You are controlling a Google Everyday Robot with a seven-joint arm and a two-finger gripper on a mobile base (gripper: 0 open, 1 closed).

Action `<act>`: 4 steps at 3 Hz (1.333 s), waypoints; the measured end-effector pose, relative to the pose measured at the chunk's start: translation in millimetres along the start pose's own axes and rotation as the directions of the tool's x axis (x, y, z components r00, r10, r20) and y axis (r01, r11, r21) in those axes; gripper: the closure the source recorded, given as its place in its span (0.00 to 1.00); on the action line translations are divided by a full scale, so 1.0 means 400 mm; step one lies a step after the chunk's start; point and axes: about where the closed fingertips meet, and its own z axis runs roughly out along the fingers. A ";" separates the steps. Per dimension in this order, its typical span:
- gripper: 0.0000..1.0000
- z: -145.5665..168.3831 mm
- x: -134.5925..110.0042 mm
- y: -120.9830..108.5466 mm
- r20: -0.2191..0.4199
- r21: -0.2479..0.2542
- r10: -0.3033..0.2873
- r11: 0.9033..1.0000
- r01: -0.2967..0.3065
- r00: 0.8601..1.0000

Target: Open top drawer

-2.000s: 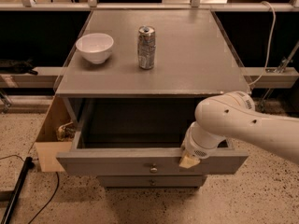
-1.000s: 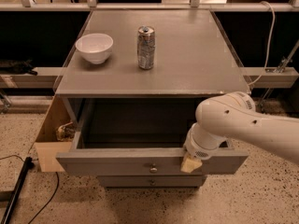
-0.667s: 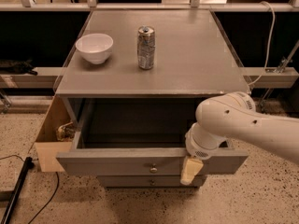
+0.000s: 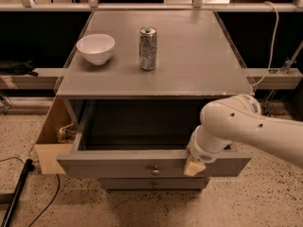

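Far left, 8 o'clock of the frame: black cable (image 4: 14, 193) on the floor, well clear of the work. A wooden side box (image 4: 47, 145) hangs open at 9 o'clock of the cabinet.

On the cabinet top (image 4: 199, 56) there is a white bowl (image 4: 96, 48). A can (image 4: 148, 48) stands upright at the bowl's 3 o'clock, apart from it.

Top drawer (image 4: 118, 163) is pulled well out toward 6 o'clock, grey inside showing. Its knob (image 4: 155, 170) sits mid-front. A narrower drawer front (image 4: 128, 184) lies just beneath.

Gripper (image 4: 194, 167) is against the top drawer's front at 3 o'clock of the knob, near it but not on it. The wrist of the white arm (image 4: 246, 126) covers it, so I can't tell whether it's open or closed.

My read is that the opening is mostly done. Contact is right of centre, so any remaining pull should go slow and straight toward 6 o'clock, or the drawer may skew in its runners. Watch the left corner for lag. Stop short of full travel so the drawer doesn't drop out. Then back off without nudging the front toward 12 o'clock.
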 end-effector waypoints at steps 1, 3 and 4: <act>0.65 -0.021 0.042 0.059 -0.015 0.006 0.025 1.000 -0.025 1.000; 1.00 -0.039 0.040 0.099 0.005 0.020 0.041 0.999 -0.041 0.999; 0.78 -0.039 0.040 0.099 0.005 0.020 0.041 0.999 -0.041 0.999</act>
